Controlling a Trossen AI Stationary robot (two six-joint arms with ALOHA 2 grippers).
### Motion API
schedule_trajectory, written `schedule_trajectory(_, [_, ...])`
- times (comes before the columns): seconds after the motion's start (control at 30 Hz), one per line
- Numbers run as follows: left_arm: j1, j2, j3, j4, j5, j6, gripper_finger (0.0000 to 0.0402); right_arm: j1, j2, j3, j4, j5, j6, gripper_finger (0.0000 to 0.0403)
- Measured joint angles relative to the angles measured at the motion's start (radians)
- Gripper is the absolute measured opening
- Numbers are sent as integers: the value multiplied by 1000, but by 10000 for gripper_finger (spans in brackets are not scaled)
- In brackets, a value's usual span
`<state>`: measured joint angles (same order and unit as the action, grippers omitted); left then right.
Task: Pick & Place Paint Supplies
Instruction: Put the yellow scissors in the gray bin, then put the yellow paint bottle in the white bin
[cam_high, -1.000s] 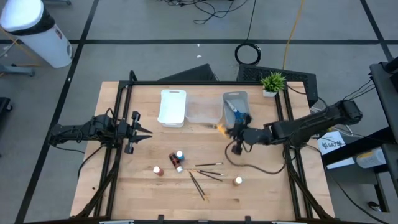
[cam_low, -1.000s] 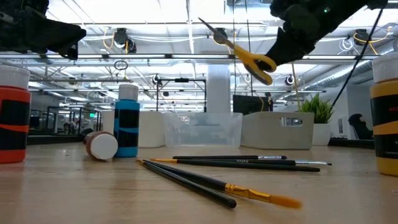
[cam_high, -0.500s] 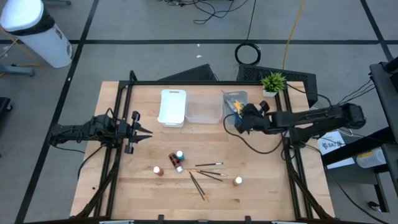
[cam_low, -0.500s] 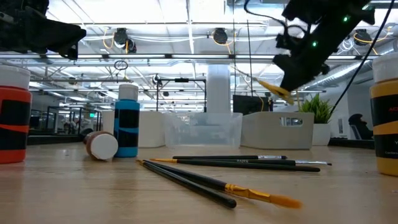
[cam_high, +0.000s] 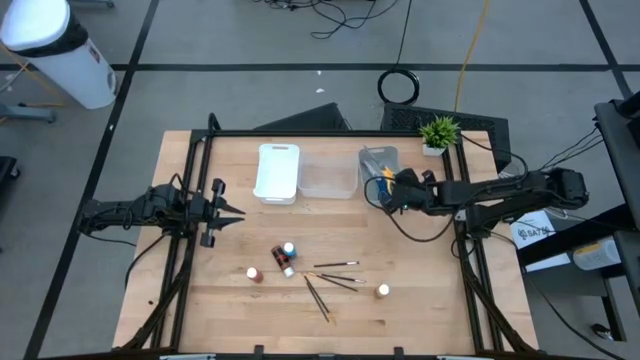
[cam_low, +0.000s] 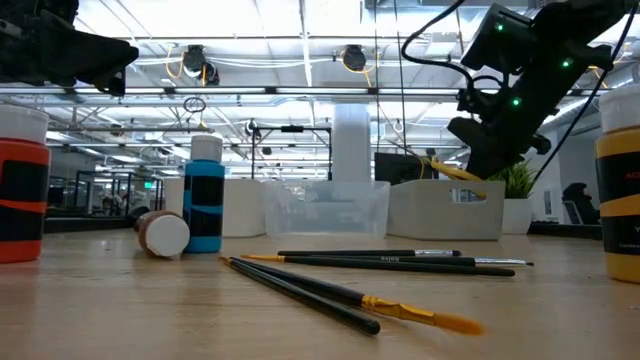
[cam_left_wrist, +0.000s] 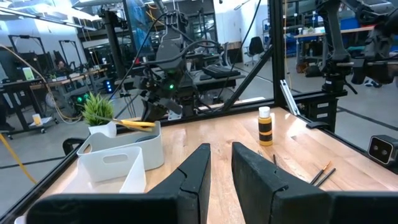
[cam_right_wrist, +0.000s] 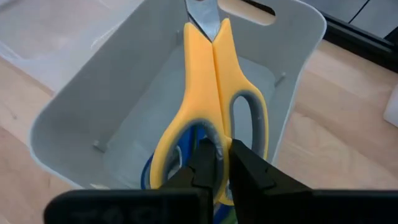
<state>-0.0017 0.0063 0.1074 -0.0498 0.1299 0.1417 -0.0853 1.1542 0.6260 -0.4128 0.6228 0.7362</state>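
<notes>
Your right gripper (cam_right_wrist: 217, 163) is hanging over the grey rectangular plastic tray (cam_high: 378, 172) at the back right of the wooden table (cam_high: 420, 270), and its two dark fingers (cam_right_wrist: 245, 168) are pinching the handle of the yellow-handled scissors with grey-lined loops (cam_right_wrist: 214, 106); the jaws are standing almost together around that handle. In the right wrist view the scissors are pointing blade-first away from the fingers, over the inside of the tray, and a bit of blue is showing in the tray beneath them, though you cannot tell what it is. In the low view the scissors (cam_low: 458, 172) are showing just above the tray's rim (cam_low: 445, 212), tilted. Your left gripper (cam_high: 228, 212) is waiting near the left edge of the table, well apart from the supplies, with its fingers (cam_left_wrist: 196, 169) standing a narrow gap apart and holding nothing. The other supplies are lying on the front half of the table: a small blue paint bottle with a pale cap (cam_high: 289, 248) is standing upright, a reddish-brown bottle (cam_high: 284, 266) is lying just beside it, another reddish-brown one (cam_high: 254, 273) is sitting to its left, and a yellow bottle (cam_high: 382, 290) is standing farther right. Several thin dark brushes (cam_high: 330, 282) are lying between the bottles. The white tray (cam_high: 277, 172) and the clear tray (cam_high: 327, 177) are sitting beside the grey one, and a small green potted plant (cam_high: 438, 132) is standing at the back right corner.
</notes>
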Motion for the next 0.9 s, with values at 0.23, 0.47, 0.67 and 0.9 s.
schedule_trajectory(0.23, [0,0,0,0,0,0,76,0,0,0,6,-24,44,97])
schedule_trajectory(0.47, [0,0,0,0,0,0,77,0,0,0,55,-25,7,156])
schedule_trajectory(0.67, [0,0,0,0,0,0,76,4,-24,0,228,-128,-115,174])
schedule_trajectory(0.9, [0,0,0,0,0,0,76,56,-130,0,422,-440,-210,169])
